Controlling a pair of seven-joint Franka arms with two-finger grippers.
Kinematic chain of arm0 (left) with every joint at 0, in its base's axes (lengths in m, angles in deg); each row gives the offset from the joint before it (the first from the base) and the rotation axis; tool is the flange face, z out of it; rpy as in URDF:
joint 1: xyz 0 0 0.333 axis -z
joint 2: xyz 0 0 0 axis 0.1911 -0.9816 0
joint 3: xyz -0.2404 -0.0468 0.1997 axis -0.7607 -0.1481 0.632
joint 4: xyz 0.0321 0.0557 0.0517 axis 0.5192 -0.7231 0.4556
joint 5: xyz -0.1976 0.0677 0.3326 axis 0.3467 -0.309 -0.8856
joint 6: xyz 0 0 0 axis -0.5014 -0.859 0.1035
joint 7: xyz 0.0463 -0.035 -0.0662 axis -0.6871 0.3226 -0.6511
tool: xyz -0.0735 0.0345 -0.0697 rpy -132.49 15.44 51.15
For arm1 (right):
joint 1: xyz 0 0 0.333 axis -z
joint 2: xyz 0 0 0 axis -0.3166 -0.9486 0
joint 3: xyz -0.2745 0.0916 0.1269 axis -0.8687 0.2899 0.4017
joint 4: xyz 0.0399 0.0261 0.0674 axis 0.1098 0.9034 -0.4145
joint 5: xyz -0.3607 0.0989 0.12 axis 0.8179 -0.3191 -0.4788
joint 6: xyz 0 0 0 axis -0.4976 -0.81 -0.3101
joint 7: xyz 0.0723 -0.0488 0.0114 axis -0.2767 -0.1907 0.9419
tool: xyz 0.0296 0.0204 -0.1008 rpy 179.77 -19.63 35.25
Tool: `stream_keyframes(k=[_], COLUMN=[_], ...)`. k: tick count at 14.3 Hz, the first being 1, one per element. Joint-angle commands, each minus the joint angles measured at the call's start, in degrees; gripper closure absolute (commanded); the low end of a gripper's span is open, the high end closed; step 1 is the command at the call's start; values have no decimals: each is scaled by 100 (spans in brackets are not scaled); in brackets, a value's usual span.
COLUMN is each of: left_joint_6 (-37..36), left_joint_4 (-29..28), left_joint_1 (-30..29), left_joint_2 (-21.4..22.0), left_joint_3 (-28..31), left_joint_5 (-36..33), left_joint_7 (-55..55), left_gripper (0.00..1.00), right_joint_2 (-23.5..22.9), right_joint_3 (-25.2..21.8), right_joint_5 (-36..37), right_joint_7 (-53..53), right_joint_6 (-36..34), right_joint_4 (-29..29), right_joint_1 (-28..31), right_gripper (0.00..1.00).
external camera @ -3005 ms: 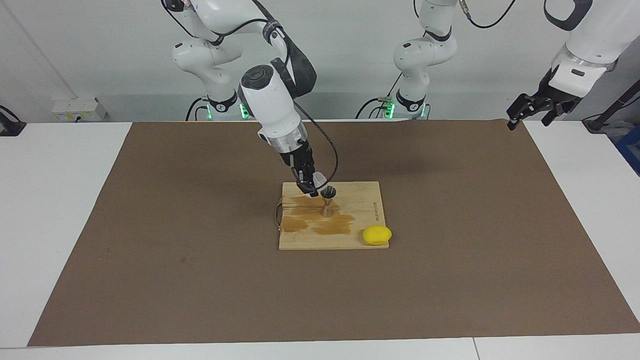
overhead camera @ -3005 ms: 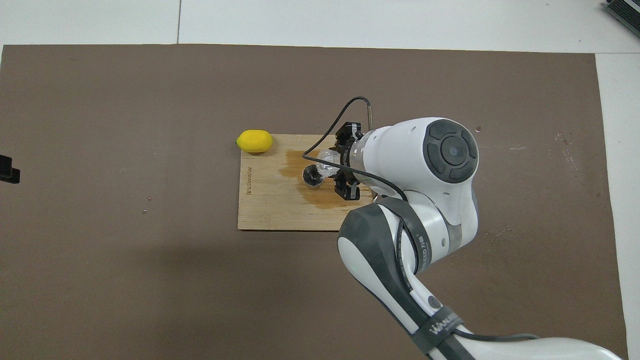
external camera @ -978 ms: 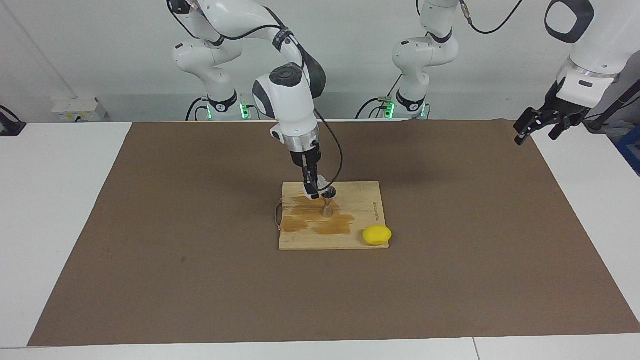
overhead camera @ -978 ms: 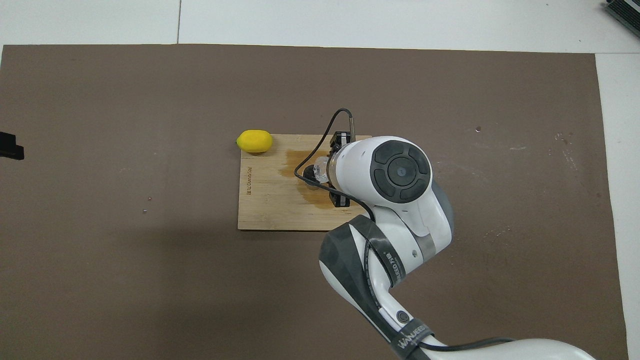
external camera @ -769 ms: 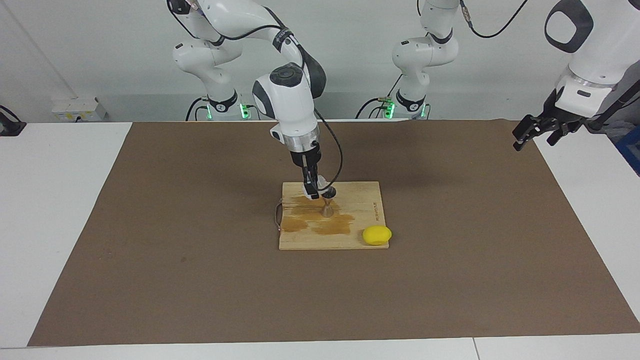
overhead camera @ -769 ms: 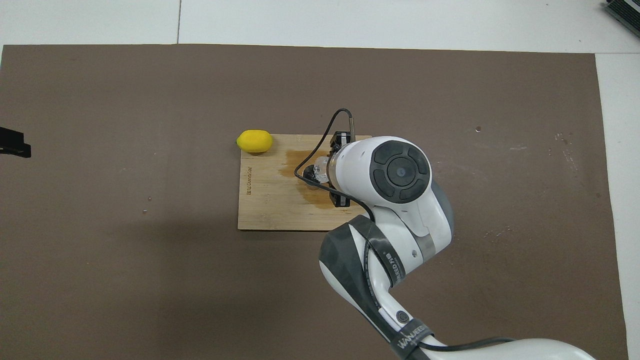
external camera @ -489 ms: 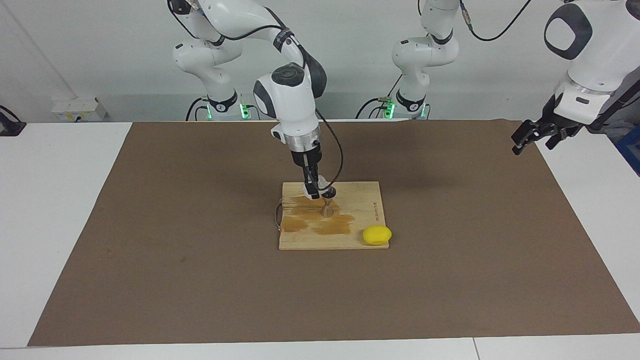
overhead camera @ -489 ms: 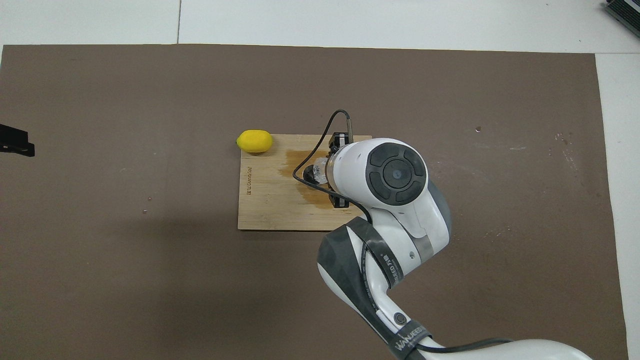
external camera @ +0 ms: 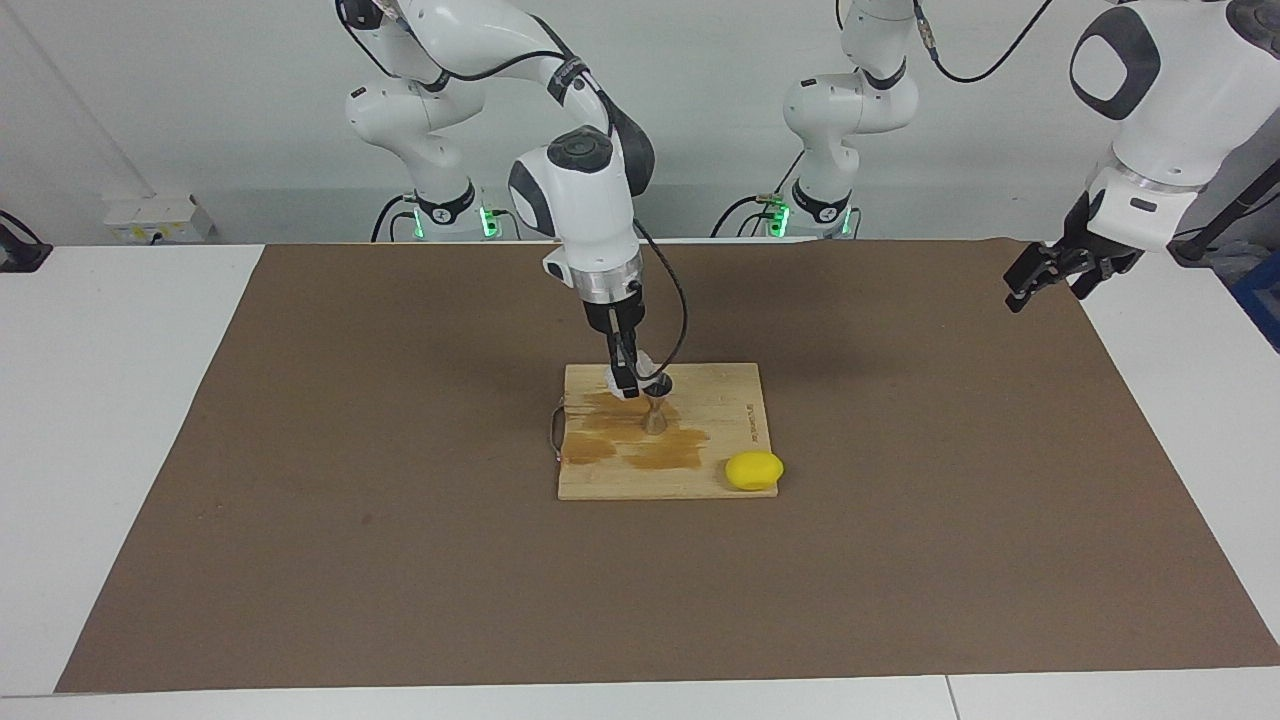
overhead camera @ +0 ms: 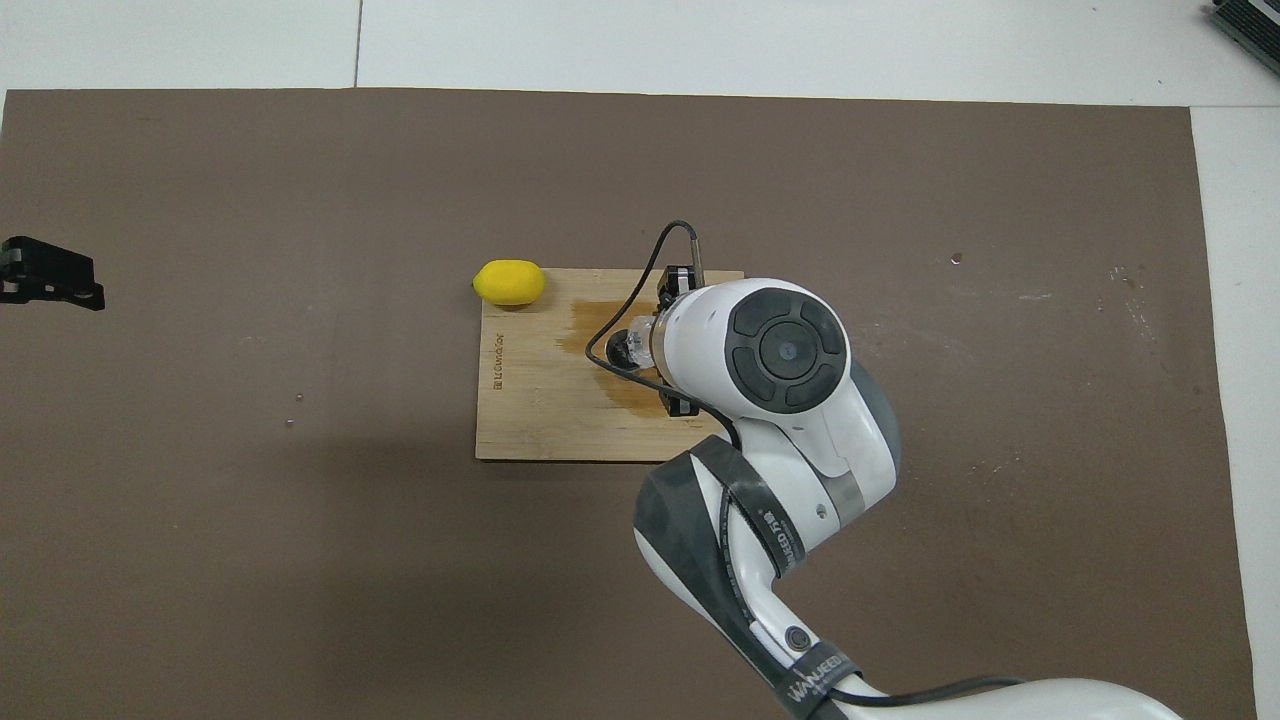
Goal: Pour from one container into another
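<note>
Illegible dark lettering along wooden board (overhead camera: 530, 420) edge near lemon (overhead camera: 509, 282).

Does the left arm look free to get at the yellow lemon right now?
Probably yes: the yellow lemon lies uncovered at the wooden board's corner, and the open left gripper hangs over the mat's edge.

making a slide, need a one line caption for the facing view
Right pincer tips a clear glass cup over the metal jigger on a stained wooden board; lemon at its corner.
</note>
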Motion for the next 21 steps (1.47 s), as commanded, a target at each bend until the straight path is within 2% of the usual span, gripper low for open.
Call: stream_keyframes(k=[1,8,13,15,21], left_joint_6=[-444,-929,-719,-517,-481], left_joint_4=[136,118,127,101,39], left_joint_1=[85,138,59,50,147], left_joint_2=[73,276,285,442,478], left_joint_3=[74,74,48,4,-58], left_joint_5=[-39,-39,-39,-39,-48], left_joint_7=[-49,-66,-66,-66,-58], left_gripper=[0,0,0,0,0], right_joint_2=[-25,-25,-16,-16,107], right_joint_3=[-58,-58,-32,12,38], right_joint_5=[250,250,207,145,-83], right_joint_7=[-228,-219,-193,-149,-88], right_joint_6=[-91,-109,-126,-126,-197], right_joint_4=[-70,-61,-87,-96,-87], right_joint_1=[-102,-103,-103,-76,55], right_gripper=[100,100,100,100,100])
